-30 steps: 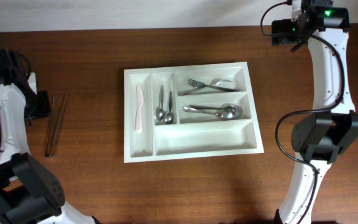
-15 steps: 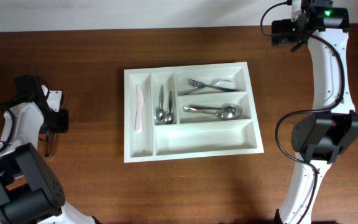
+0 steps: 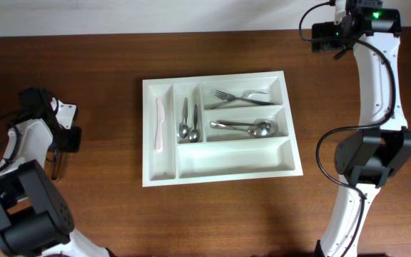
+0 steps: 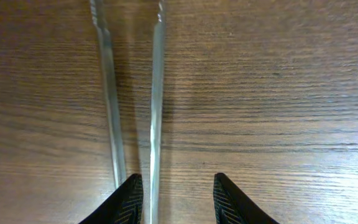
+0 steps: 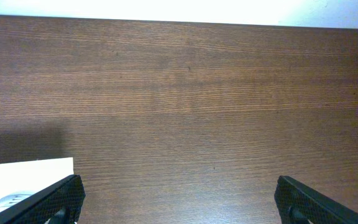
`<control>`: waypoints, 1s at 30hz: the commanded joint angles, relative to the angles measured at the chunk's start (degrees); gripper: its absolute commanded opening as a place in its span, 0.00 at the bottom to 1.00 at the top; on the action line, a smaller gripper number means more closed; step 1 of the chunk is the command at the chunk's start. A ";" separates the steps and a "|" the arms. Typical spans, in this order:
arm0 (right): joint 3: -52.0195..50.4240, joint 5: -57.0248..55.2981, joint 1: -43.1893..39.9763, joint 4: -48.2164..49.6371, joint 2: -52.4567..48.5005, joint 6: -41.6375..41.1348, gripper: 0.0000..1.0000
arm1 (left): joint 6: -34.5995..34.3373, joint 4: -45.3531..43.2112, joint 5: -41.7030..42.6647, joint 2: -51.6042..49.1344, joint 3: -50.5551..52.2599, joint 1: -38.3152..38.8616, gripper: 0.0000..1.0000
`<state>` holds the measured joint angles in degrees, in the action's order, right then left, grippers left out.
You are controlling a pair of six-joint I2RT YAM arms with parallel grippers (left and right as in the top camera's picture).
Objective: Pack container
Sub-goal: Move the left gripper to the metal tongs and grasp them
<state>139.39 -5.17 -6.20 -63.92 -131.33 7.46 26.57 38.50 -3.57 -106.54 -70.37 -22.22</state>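
While the left gripper [image 4: 178,190] hangs with fingers apart over the tongs [image 4: 156,93], their long axis runs straight ahead, offset toward its left finger; the container [image 3: 234,160] lies well to the right; the right gripper [image 5: 179,196], fingers spread wide, is farther off.

The tabletop [image 3: 212,214] is dark brown with fine wood grain, the container [image 3: 234,158] plain white. In the container the spoons [image 3: 262,128] are silver and the knife [image 3: 159,123] pale cream.
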 commanded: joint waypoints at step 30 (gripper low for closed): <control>0.76 -0.70 -0.26 0.02 0.46 -0.70 0.99 | 4.94 -3.58 -5.79 -5.86 -1.90 -0.17 0.02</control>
<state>139.39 -5.15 -6.20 -63.92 -131.33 7.46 31.29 34.48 -5.85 -112.40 -70.59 -22.22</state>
